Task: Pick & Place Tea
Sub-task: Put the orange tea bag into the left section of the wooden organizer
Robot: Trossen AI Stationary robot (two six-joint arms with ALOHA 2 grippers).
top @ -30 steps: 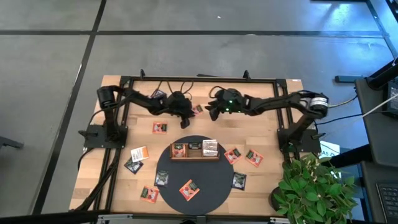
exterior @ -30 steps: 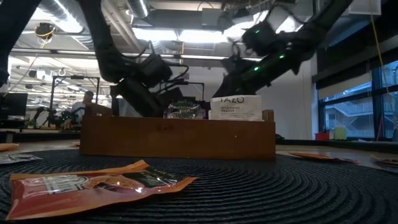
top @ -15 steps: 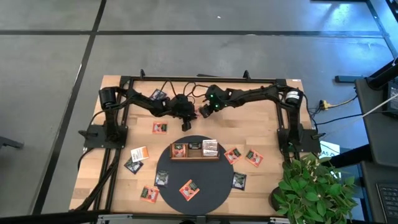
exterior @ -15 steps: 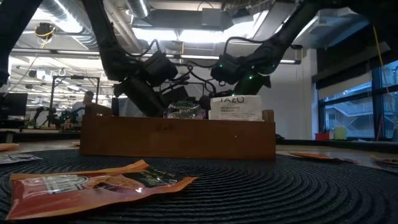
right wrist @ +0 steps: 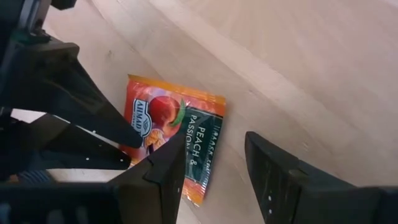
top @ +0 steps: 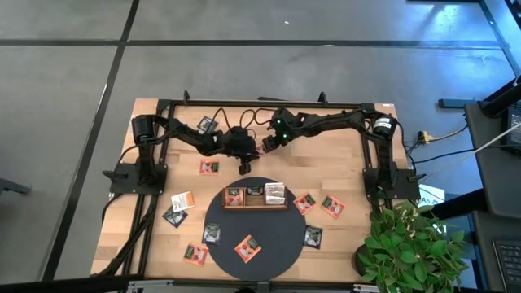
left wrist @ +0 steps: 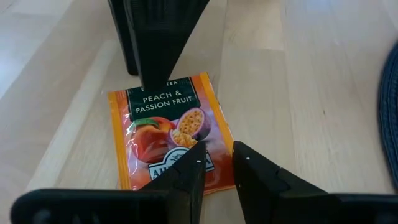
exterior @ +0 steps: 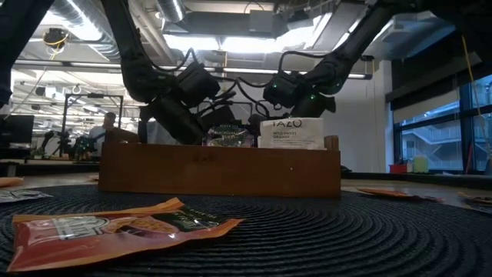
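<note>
Change: right hand (top: 266, 145) swung in to left hand (top: 244, 152) | both apart over peach sachet (left wrist: 166, 134) on surface (top: 358, 236) | contested pick.

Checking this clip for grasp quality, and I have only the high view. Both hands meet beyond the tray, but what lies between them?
Observer: The left wrist view shows an orange sachet marked Peach & Passion Fruit, flat on the wooden table.
Operator: Has either hand got it?
Observer: It looks not. The left hand hovers over one end, fingers slightly apart.
Operator: And the right?
Observer: Its wrist view shows the right hand open over the sachet's lettered end, the sachet lying flat beneath.
</note>
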